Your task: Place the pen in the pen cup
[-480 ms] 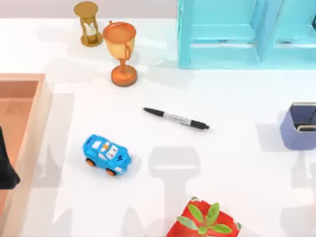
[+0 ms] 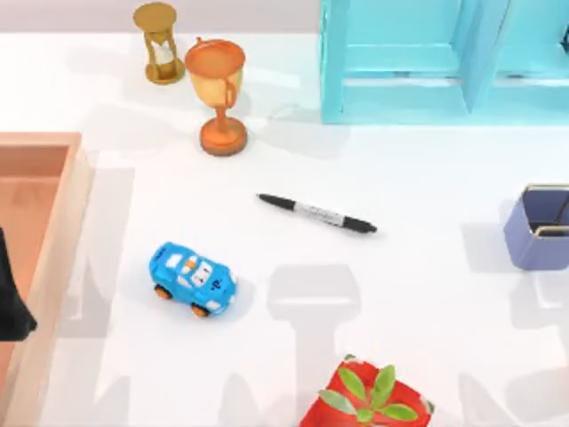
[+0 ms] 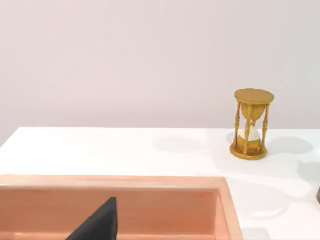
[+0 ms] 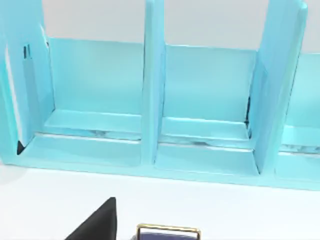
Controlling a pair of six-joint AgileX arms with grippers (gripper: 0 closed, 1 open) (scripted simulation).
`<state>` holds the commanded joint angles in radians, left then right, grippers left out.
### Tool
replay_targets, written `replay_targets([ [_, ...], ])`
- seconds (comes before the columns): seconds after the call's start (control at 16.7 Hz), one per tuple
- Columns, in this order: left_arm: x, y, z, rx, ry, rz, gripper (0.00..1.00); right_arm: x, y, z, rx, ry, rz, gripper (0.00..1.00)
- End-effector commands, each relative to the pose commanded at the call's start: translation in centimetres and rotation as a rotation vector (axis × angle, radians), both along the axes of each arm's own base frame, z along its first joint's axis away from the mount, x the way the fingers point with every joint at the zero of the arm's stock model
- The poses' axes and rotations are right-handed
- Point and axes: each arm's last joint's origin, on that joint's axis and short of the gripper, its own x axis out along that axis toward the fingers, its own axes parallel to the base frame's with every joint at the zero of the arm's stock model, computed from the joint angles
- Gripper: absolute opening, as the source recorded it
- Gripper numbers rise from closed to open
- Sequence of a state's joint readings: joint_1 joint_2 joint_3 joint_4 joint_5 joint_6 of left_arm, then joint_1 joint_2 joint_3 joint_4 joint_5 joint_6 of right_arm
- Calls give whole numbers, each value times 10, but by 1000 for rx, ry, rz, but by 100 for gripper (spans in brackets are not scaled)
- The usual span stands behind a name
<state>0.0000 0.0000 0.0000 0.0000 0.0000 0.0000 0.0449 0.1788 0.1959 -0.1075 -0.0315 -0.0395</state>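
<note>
The pen (image 2: 317,213), slim and black with a pale label band, lies flat near the table's middle, its tip pointing left. The pen cup (image 2: 537,229), a square lavender-blue box, stands upright at the right edge; its top rim (image 4: 167,233) also appears in the right wrist view. My left arm (image 2: 11,298) is a dark shape at the far left over the wooden tray, well away from the pen. A dark part of my left gripper (image 3: 97,225) hangs over the tray. A dark part of my right gripper (image 4: 97,220) sits close beside the cup.
An orange goblet trophy (image 2: 218,93) and a gold hourglass (image 2: 158,43) stand at the back left. A turquoise shelf unit (image 2: 444,58) lines the back right. A blue toy car (image 2: 193,279) sits left of the pen, a red plant pot (image 2: 369,400) at the front, a wooden tray (image 2: 53,231) at the left.
</note>
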Motion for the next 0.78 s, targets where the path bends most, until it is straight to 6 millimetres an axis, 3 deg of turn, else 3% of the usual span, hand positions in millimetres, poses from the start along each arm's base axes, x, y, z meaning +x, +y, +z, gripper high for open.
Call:
replay_targets([
  [0.18,0,0,0,0,0,0,100,12,7,43,-50,109,71,100],
  [0.36,0,0,0,0,0,0,100,39,17,90,-115,250,158,100],
  [0.6,0,0,0,0,0,0,100,103,42,141,-221,470,302,100],
  [0.78,0,0,0,0,0,0,100,165,72,157,-306,645,428,100],
])
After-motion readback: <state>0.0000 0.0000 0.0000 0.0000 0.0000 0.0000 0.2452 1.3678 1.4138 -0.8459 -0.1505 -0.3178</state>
